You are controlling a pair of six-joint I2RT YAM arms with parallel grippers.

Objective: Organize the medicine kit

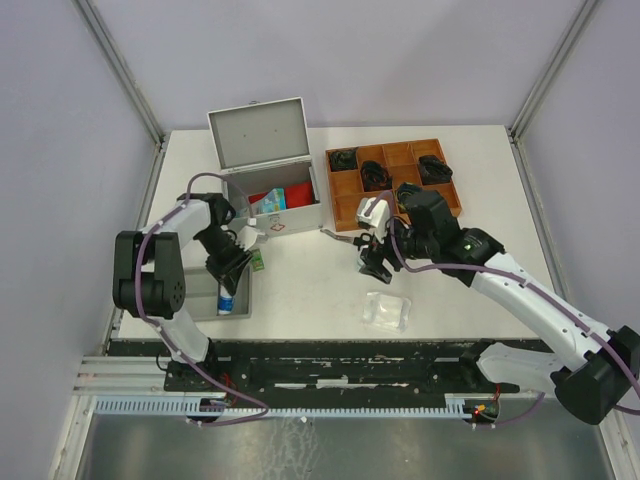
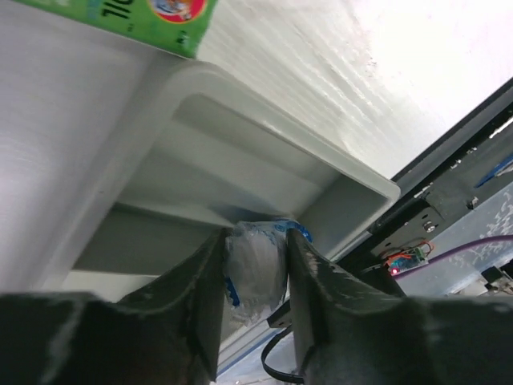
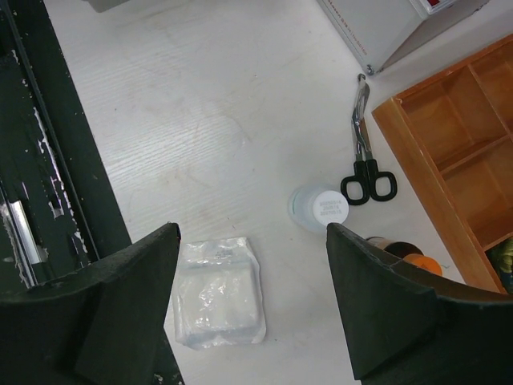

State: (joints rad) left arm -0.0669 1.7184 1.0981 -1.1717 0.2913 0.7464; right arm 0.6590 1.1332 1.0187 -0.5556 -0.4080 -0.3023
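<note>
Between medicine kit [image 3: 385, 32] and tray [image 3: 417, 164] — a clear gap; scissors [image 3: 361, 152] and bottle [image 3: 319, 208] lie in front of the tray.

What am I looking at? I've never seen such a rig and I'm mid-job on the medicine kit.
Two robot arms are bolted at the table's near edge. The overhead picture shows both; the other two come from wrist cameras. On the table: the open medicine kit, a wooden tray, scissors, a white-capped bottle and a clear packet. The right gripper is open, holding nothing. The left gripper hangs over a grey bin, fingers either side of a blue-marked white item; whether it grips is unclear.
</note>
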